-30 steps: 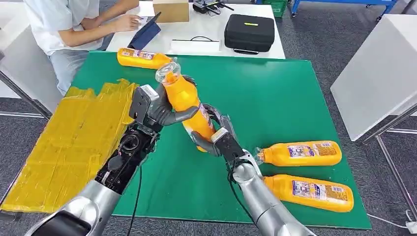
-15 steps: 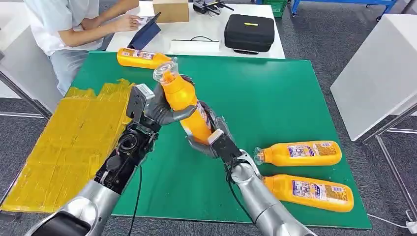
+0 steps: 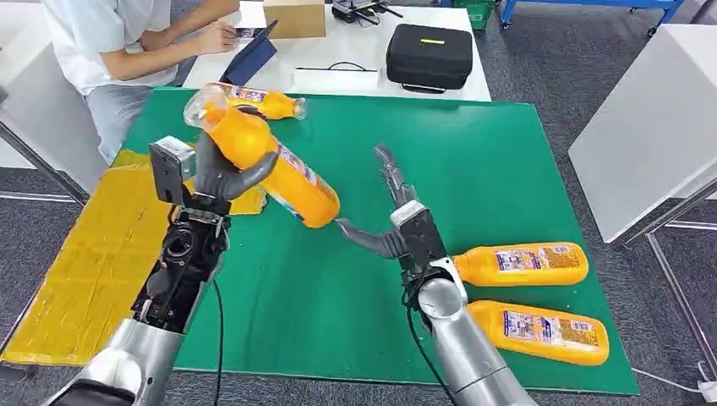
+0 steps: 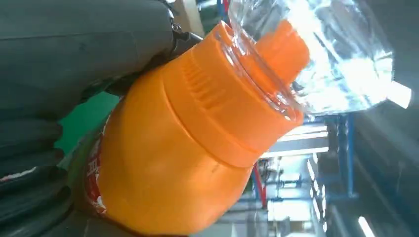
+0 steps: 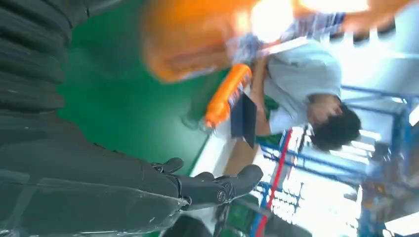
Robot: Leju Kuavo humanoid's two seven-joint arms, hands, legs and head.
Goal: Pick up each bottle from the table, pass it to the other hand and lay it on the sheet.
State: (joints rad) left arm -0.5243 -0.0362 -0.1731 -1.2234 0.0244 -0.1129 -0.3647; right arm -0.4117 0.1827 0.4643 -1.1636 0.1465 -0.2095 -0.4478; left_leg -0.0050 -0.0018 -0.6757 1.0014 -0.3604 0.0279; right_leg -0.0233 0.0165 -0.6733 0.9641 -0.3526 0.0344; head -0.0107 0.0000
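Note:
My left hand (image 3: 218,172) grips an orange bottle (image 3: 266,165) with a clear cap, held tilted above the green mat near the yellow sheet (image 3: 110,245). In the left wrist view the orange bottle (image 4: 188,143) sits against my left hand (image 4: 59,98). My right hand (image 3: 391,211) is open over the middle of the mat, fingers spread, apart from the held bottle (image 5: 197,34); its fingers (image 5: 217,185) hold nothing. Two more orange bottles (image 3: 520,262) (image 3: 537,330) lie at the right of the mat. Another bottle (image 3: 254,100) lies at the far edge.
The green mat (image 3: 473,169) covers the table. A person in a white shirt (image 3: 110,42) sits at the far left with a tablet (image 3: 251,57). A black case (image 3: 429,55) and a cardboard box (image 3: 293,17) stand on the white table behind.
My right hand has let go of the bottle and drawn back, fingers spread. My left hand has carried the bottle left toward the yellow sheet, tilting it flatter.

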